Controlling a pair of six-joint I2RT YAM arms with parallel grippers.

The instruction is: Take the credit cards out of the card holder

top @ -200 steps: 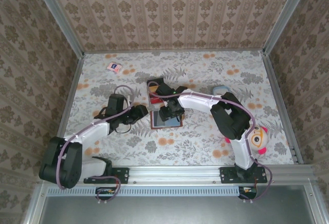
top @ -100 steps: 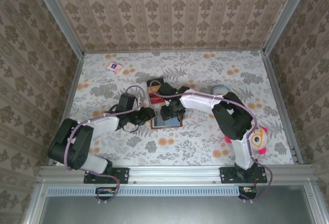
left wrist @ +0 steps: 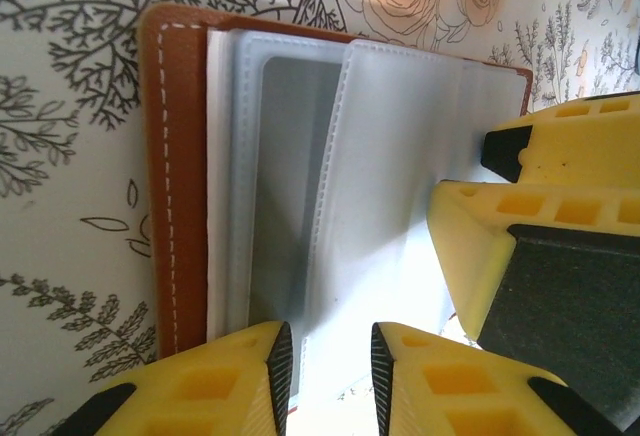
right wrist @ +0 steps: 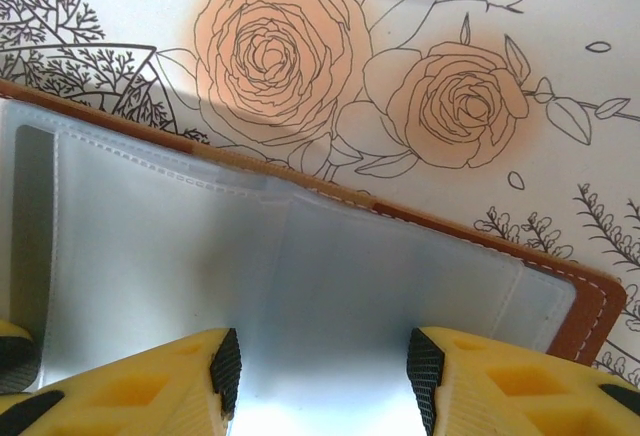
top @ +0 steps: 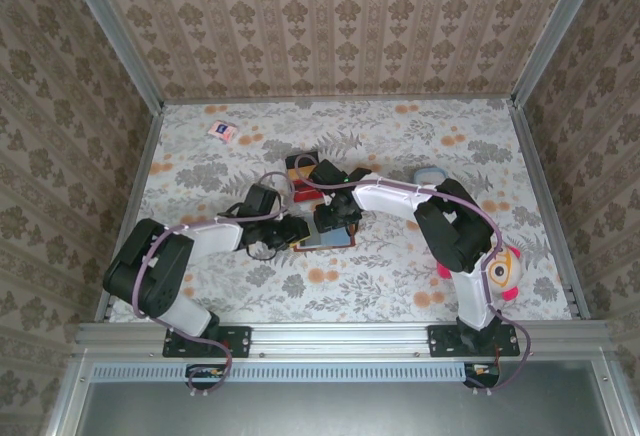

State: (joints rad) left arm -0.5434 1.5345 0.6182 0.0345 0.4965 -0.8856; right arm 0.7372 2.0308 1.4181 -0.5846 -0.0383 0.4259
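Observation:
The card holder [top: 326, 239] lies open mid-table, brown cover [left wrist: 170, 156] down and clear sleeves up. My left gripper [top: 297, 232] is at its left end, jaws [left wrist: 332, 376] a narrow gap apart over a raised sleeve leaf, gripping nothing that I can see. My right gripper [top: 336, 217] hangs over the same sleeves [right wrist: 300, 256], partly open; its yellow fingers [left wrist: 560, 216] show close beside the left ones. A grey rectangle [left wrist: 290, 176] sits inside one pocket; I cannot tell whether it is one of the credit cards.
A red-and-orange tray [top: 298, 171] lies just behind the holder. A pink-and-white packet [top: 222, 131] is at the far left, a grey-blue object [top: 428, 173] to the right, and a pink-and-yellow toy [top: 502, 271] by the right arm. Patterned walls enclose the table.
The left arm has swung right, bringing its gripper from the bare table onto the holder's left end, with jaws narrowing. The right gripper stays over the holder, its jaws slightly narrower.

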